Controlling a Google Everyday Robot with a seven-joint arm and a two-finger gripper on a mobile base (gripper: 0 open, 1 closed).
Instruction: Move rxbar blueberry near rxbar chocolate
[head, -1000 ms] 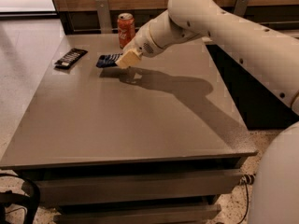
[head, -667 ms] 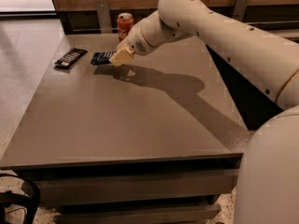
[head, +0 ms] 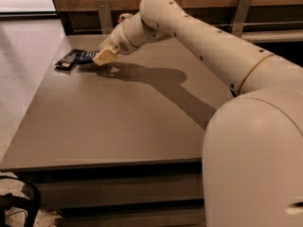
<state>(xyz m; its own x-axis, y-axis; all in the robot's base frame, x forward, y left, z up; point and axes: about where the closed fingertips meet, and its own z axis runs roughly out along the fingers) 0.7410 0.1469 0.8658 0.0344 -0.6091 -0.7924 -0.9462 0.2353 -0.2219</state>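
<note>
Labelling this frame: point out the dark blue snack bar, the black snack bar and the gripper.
Dark blue rxbar blueberry (head: pixel 86 56): camera view, wrapper middle.
Black rxbar chocolate (head: pixel 66 59): camera view, wrapper middle.
Robot gripper (head: pixel 104 57): camera view, tip, beside blue bar.

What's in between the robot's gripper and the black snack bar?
The rxbar blueberry: the camera view shows it between the gripper, which is at one end of it, and the rxbar chocolate beside its other end.

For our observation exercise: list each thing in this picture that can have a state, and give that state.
rxbar blueberry: close beside the rxbar chocolate, one end at the gripper.
rxbar chocolate: lying flat near the table's left edge.
gripper: low over the table, at the rxbar blueberry's end.
can: behind the arm, only its top showing.
</note>
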